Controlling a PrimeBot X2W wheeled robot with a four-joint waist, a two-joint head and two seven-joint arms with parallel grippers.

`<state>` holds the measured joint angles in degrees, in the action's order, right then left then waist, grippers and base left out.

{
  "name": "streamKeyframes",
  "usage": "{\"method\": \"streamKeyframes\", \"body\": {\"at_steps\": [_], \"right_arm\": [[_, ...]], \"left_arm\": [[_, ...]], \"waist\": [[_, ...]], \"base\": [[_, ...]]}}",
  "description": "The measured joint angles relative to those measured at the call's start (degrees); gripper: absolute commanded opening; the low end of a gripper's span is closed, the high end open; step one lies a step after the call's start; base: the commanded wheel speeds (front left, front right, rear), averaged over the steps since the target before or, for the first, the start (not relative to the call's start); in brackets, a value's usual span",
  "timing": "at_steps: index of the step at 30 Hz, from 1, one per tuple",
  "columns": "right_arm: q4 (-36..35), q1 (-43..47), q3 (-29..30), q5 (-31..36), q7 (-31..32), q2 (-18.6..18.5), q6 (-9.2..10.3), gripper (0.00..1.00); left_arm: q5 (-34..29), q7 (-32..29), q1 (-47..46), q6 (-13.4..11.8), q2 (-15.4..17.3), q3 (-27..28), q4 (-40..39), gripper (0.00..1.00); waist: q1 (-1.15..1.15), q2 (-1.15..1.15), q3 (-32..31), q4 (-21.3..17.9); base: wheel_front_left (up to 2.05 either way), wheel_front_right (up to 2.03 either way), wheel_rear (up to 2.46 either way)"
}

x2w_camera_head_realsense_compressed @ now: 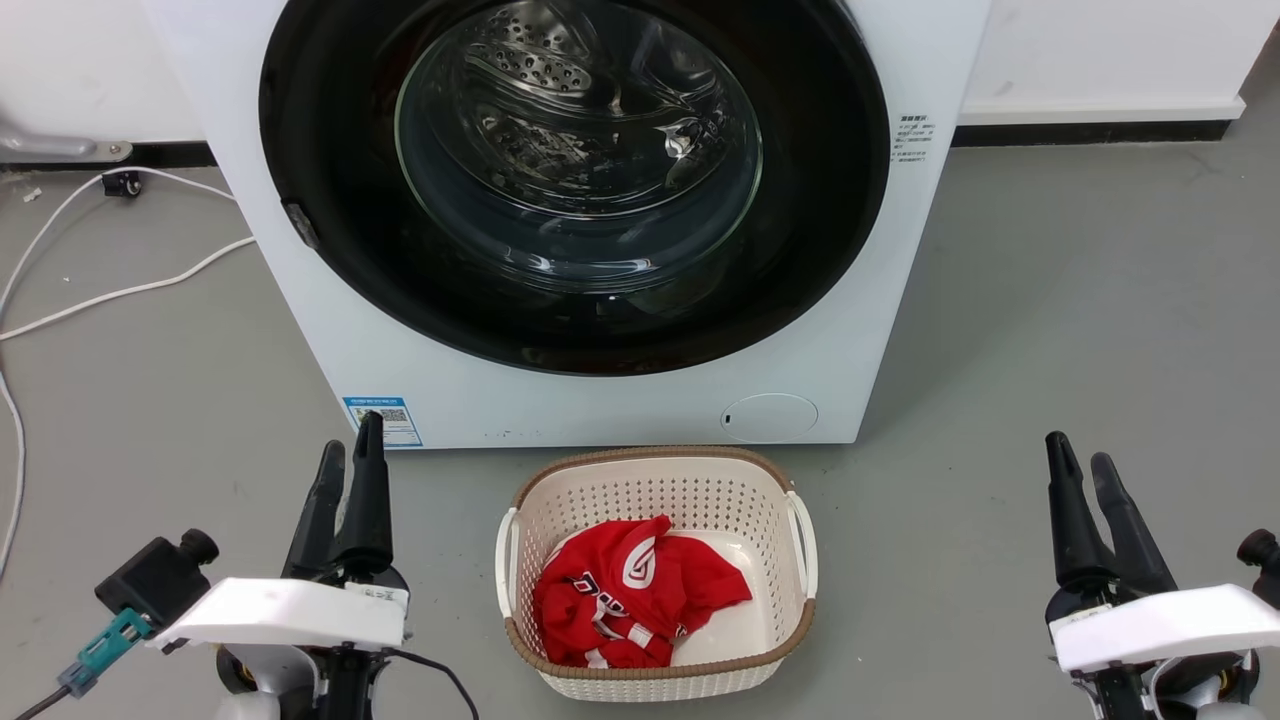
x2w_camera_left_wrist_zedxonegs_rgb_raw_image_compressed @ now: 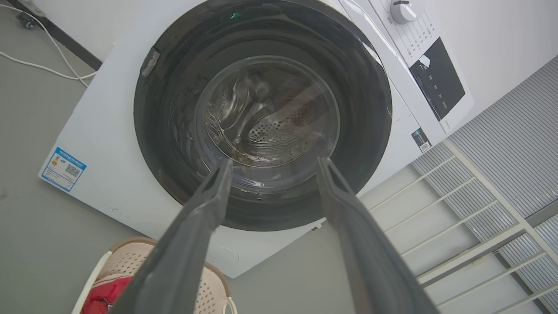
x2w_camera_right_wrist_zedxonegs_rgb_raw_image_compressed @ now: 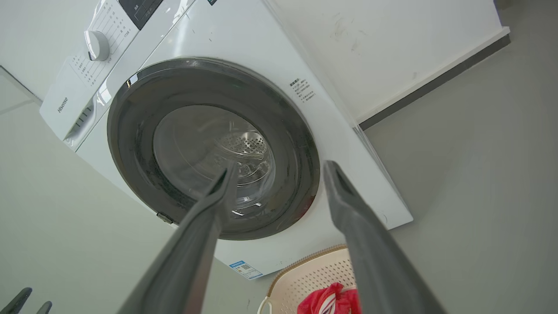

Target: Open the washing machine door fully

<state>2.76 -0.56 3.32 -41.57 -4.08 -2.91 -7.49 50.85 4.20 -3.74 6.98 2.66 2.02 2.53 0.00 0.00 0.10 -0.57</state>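
Observation:
The washing machine (x2w_camera_head_realsense_compressed: pixel 620 400) is a white front-loader standing on the grey floor straight ahead. The washing machine door (x2w_camera_head_realsense_compressed: pixel 330 200) is a glossy black disc with a clear glass bowl at its centre, and it lies flat against the front, closed. A small catch (x2w_camera_head_realsense_compressed: pixel 300 225) sits on the door's left rim. My left gripper (x2w_camera_head_realsense_compressed: pixel 352 435) hovers low at the left, open and empty, well short of the machine. My right gripper (x2w_camera_head_realsense_compressed: pixel 1078 450) is low at the right, also open and empty. Both wrist views look up at the door (x2w_camera_left_wrist_zedxonegs_rgb_raw_image_compressed: pixel 174 109) (x2w_camera_right_wrist_zedxonegs_rgb_raw_image_compressed: pixel 130 144) between spread fingers.
A cream laundry basket (x2w_camera_head_realsense_compressed: pixel 655 480) with a red garment (x2w_camera_head_realsense_compressed: pixel 630 590) stands on the floor just in front of the machine, between my arms. White cables (x2w_camera_head_realsense_compressed: pixel 120 290) trail over the floor at the left. A slatted grey rack (x2w_camera_left_wrist_zedxonegs_rgb_raw_image_compressed: pixel 479 196) stands beside the machine.

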Motion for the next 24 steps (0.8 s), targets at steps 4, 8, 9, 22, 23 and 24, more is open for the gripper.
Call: {"method": "streamKeyframes", "body": {"at_steps": [4, 8, 9, 22, 23, 24], "right_arm": [[0.27, 0.13, -0.12, 3.76, -0.20, 0.00, 0.00, 1.00], [0.43, 0.58, -0.15, 6.08, -0.46, 0.00, 0.00, 1.00], [0.51, 0.59, -0.14, 6.80, -0.53, 0.00, 0.00, 1.00], [-0.08, 0.95, -0.15, 17.14, -1.21, 0.00, 0.00, 1.00], [-0.13, 1.08, -0.14, 17.79, -1.23, 0.00, 0.00, 1.00], [-0.16, 1.23, -0.16, 18.51, -1.26, 0.00, 0.00, 1.00]], "left_arm": [[-4.50, 0.67, 0.24, -0.65, 0.01, -0.69, 0.04, 1.00], [-7.48, 1.15, 0.32, -1.03, 0.03, -1.20, 0.05, 1.00], [-8.55, 1.42, 0.33, -1.24, 0.02, -1.29, 0.05, 1.00], [-21.29, 3.83, 1.18, -2.72, 0.58, -2.03, -0.15, 1.00], [-22.07, 4.05, 1.24, -2.81, 0.67, -2.15, -0.08, 1.00], [-22.75, 4.09, 1.30, -3.02, 0.77, -2.25, -0.03, 1.00]], "waist": [[0.00, 0.00, 0.02, -0.08], [0.00, 0.00, 0.04, -0.15], [0.00, 0.00, 0.05, -0.17], [0.00, 0.00, 0.11, -0.26], [0.00, 0.00, 0.11, -0.26], [0.00, 0.00, 0.12, -0.26]], "base": [[0.00, 0.00, 0.00], [0.00, 0.00, 0.00], [0.00, 0.00, 0.00], [0.00, 0.00, 0.00], [0.00, 0.00, 0.00], [0.00, 0.00, 0.00]]}}
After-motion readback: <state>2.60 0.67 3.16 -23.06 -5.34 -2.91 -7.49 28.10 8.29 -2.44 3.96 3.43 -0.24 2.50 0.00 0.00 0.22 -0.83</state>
